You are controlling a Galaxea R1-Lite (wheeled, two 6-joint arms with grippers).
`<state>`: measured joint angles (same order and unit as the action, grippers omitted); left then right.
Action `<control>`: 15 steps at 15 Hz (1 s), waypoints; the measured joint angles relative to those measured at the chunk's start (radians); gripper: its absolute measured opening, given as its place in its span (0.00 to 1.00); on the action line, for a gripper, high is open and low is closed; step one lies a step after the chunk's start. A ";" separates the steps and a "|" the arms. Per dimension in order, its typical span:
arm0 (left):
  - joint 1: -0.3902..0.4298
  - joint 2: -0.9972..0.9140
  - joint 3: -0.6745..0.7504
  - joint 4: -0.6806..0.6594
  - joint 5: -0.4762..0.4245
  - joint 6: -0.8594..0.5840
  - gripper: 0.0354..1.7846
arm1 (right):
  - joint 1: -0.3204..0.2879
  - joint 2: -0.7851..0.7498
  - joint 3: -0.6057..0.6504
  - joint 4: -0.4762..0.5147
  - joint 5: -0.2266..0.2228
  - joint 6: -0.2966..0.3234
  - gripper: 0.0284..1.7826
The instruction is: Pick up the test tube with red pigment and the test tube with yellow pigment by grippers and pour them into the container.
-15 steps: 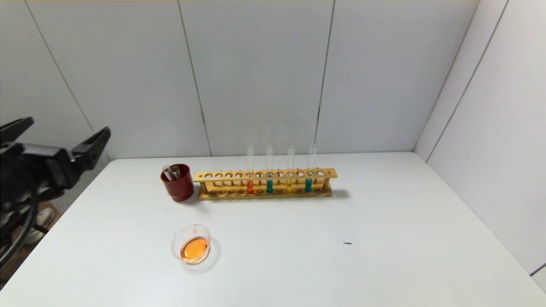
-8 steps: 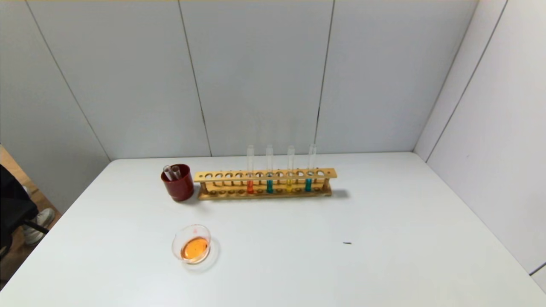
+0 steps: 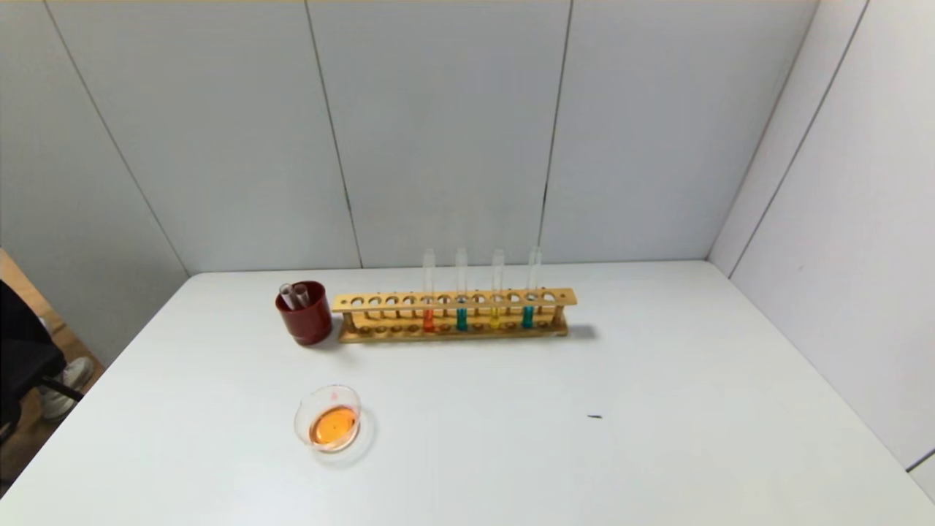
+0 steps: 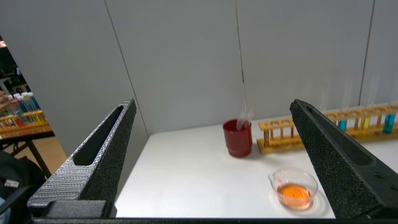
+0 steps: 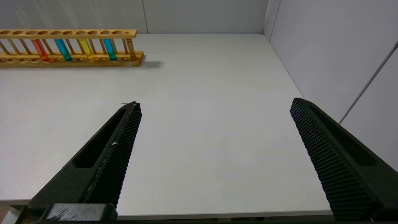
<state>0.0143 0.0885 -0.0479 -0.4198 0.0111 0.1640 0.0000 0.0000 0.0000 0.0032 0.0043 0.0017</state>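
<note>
Left gripper (image 4: 211, 107): out of the head view; its own wrist view shows the fingers spread wide with nothing between them, held back off the table's near left corner.
Dark red cup (image 3: 305, 313): left of centre in the head view, touching the rack's left end; two drained clear tubes (image 3: 294, 295) lean inside it.
Container (image 3: 329, 418): lower left of centre, well apart from the rack, holding a shallow pool of orange liquid.
Wooden rack (image 3: 453, 315): centre of the frame, along the back of the table (image 3: 657, 409).
Test tube with red pigment (image 3: 428, 291): upright in the rack, leftmost of four filled tubes, still holding liquid.
Teal tubes (image 3: 461, 290): two, alternating with the others.
Test tube with yellow pigment (image 3: 497, 289): upright, third of the four.
Right gripper (image 5: 214, 104): also outside the head view; fingers parted and empty over the table's near right area.
Progress: judging by the orange pool and the spent tubes, one red-and-yellow pour looks done; the tubes in the rack stand untouched.
</note>
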 joint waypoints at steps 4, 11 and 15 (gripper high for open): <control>-0.006 -0.076 0.044 0.226 -0.003 -0.001 0.98 | 0.000 0.000 0.000 0.000 0.000 0.000 0.98; -0.009 -0.090 0.047 0.433 -0.055 -0.018 0.98 | 0.000 0.000 0.000 0.000 0.000 -0.002 0.98; -0.009 -0.090 0.045 0.444 -0.059 -0.030 0.98 | -0.001 0.000 0.000 0.000 0.000 0.001 0.98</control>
<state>0.0057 -0.0019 -0.0028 0.0240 -0.0481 0.1336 -0.0009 0.0000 0.0000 0.0036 0.0043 0.0028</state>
